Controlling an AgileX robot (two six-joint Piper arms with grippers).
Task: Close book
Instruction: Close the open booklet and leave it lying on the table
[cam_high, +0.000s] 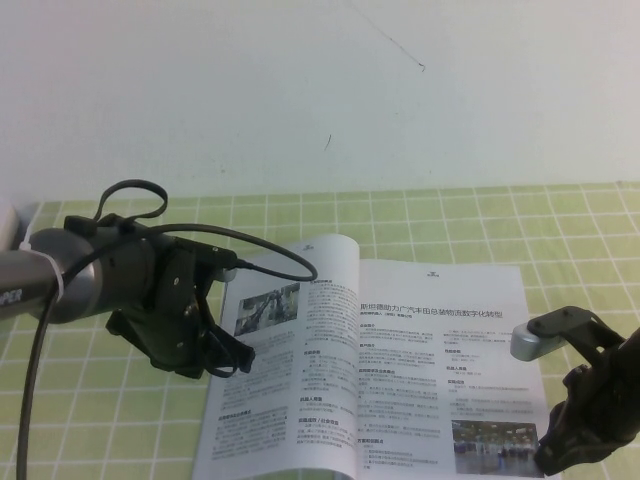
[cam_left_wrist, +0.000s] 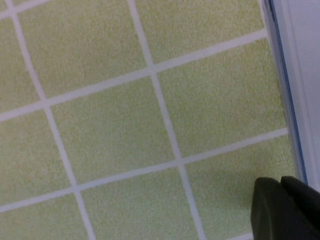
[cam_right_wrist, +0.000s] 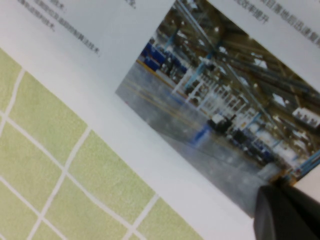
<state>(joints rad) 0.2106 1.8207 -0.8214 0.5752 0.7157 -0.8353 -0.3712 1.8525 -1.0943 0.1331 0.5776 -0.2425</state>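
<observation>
- My left gripper (cam_high: 222, 350) sits just beside the left edge of the book (cam_high: 420, 340)
- My right gripper (cam_high: 560, 448) is over its near right corner
- Grip state of both: I can't tell

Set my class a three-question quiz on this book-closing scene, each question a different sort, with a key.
1. True or false: the book lies shut on the green checked cloth.
2. Which gripper is by the outer edge of the book's left page? A) left gripper B) right gripper C) neither
3. Fill in: the right gripper is over the right page's near outer corner, above a printed ____.
Key: 1 false, the book lies open; 2 A; 3 photo.
</observation>
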